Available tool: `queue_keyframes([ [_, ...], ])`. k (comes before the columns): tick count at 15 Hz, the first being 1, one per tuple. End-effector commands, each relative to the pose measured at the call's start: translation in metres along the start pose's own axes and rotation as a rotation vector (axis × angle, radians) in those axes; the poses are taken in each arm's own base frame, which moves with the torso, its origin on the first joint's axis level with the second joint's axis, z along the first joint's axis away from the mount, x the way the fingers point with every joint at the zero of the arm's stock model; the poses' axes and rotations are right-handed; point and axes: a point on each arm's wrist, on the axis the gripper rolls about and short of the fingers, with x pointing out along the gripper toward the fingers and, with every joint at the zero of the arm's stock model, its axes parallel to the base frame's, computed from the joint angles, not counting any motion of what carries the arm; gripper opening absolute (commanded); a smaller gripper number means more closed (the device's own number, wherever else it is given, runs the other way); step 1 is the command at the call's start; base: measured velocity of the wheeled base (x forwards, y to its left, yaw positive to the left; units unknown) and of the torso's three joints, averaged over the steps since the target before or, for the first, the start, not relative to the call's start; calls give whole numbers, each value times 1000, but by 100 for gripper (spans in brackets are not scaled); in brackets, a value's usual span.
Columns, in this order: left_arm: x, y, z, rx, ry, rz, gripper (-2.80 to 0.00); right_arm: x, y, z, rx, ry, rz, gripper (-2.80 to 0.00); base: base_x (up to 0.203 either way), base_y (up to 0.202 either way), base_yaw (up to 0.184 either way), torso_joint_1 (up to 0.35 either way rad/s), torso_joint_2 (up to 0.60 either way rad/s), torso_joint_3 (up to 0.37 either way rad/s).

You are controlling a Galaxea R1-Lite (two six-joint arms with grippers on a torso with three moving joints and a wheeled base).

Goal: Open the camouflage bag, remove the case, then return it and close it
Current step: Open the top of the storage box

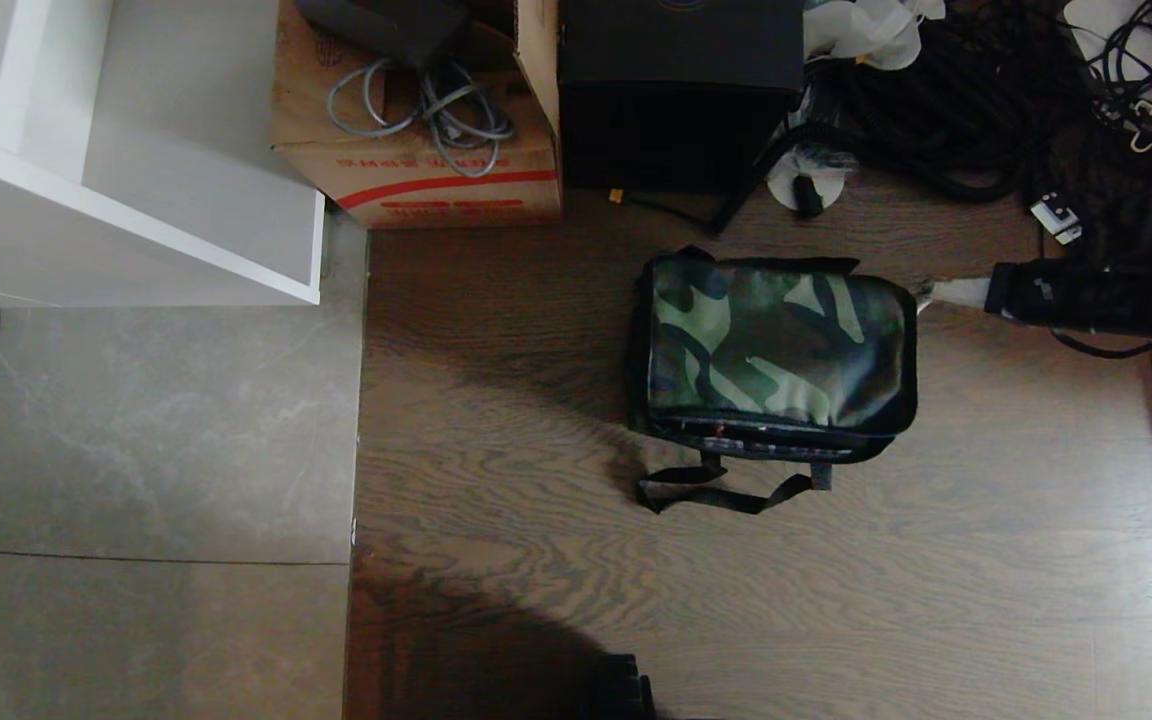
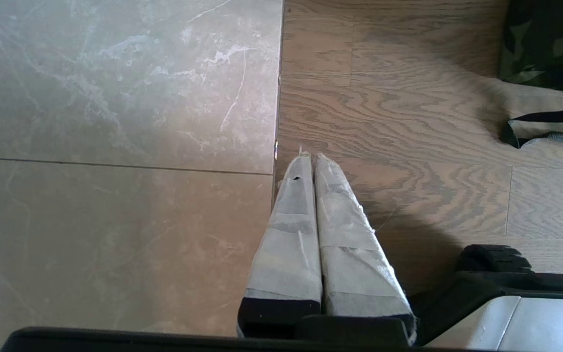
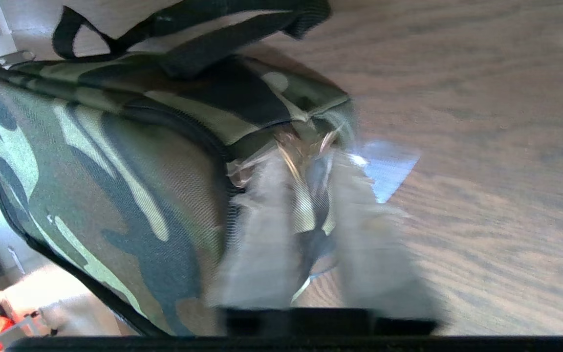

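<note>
The camouflage bag (image 1: 776, 350) sits on the wood floor (image 1: 496, 420), lid down and shut, roughly mid-scene and a bit to the robot's right. Its black strap (image 1: 726, 490) lies slack on the floor on the near side. The case isn't visible anywhere.

Right claw (image 1: 926, 293) comes in from the right w/ its pale taped fingertips at the bag's far right corner. In the right wrist view the right claw (image 3: 311, 195) is blurred; its two fingers (image 3: 257, 234) stand a little apart, w/ a narrow gap between them, right at the bag's corner by the zipper line. A small metal bit shows at the tips, prob. a zipper pull, but can't tell if it's gripped or just touched.

Left claw (image 2: 309, 159) shows only in its wrist view: taped fingers pressed together, holding nothing, hanging above the seam where grey tile (image 2: 115, 122) meets wood. It's well apart from the bag, whose edge and strap show at that view's far corner.

Behind the bag: a brown cardboard carton (image 1: 426, 150) w/ grey cables on top, a plain black box (image 1: 676, 90) just beside it, and a tangle of black cables (image 1: 956, 110) further right. A white shelf unit (image 1: 126, 170) stands at far left.
</note>
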Motion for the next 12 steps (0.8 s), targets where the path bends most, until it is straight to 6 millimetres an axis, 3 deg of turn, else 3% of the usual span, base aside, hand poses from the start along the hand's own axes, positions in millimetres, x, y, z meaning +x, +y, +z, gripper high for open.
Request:
queue_keyframes([
  [1,0,0,0,0,1,-1,-280,-1,0,-4,11,11,4,0,0,0,0,0,0,0],
  [6,0,0,0,0,1,0,-280,-13,3,-17,43,46,-9,0,0,0,0,0,0,0],
  [12,0,0,0,0,1,-1,-280,-43,34,-36,205,165,159,0,0,0,0,0,0,0],
])
